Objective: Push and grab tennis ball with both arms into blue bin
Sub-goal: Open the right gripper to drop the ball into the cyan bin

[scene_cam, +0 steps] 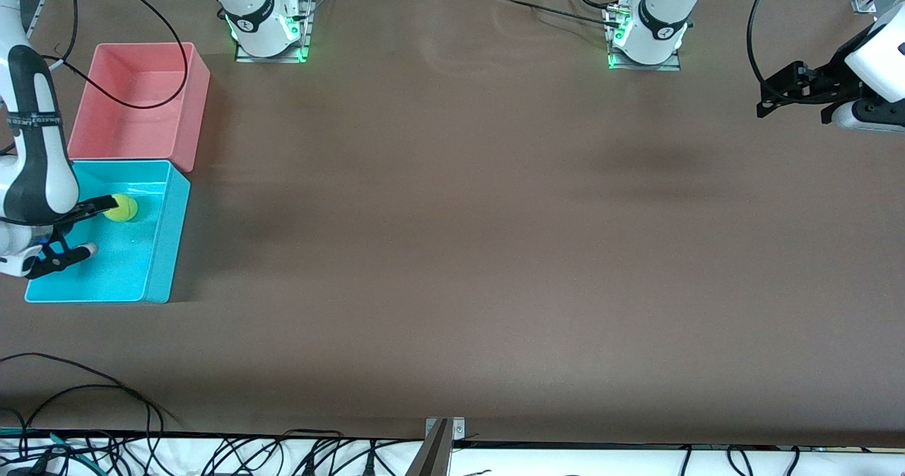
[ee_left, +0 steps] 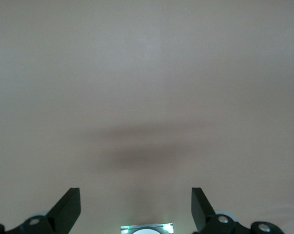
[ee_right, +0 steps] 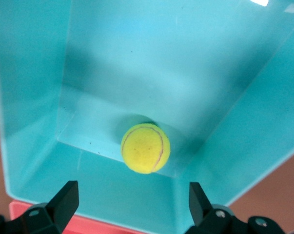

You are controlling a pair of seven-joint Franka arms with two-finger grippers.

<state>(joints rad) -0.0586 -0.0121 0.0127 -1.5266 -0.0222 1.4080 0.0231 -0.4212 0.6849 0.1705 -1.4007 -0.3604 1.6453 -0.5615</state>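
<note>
I read no lettering on ball (ee_right: 146,148) | ball in blue bin (scene_cam: 168,239), beside pink bin (scene_cam: 199,80) | right gripper (scene_cam: 79,230) spread over it | left gripper (ee_left: 136,207) spread over bare table (scene_cam: 459,214), waiting

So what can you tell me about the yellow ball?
The tennis ball is small, round and fuzzy, yellow-green with a thin dark curved seam line. It lies on the floor of the blue bin, against the bin's wall nearest the pink bin. Nothing grips it: the right hand is over the bin with its fingers spread wide apart, and the ball lies loose below them.
</note>
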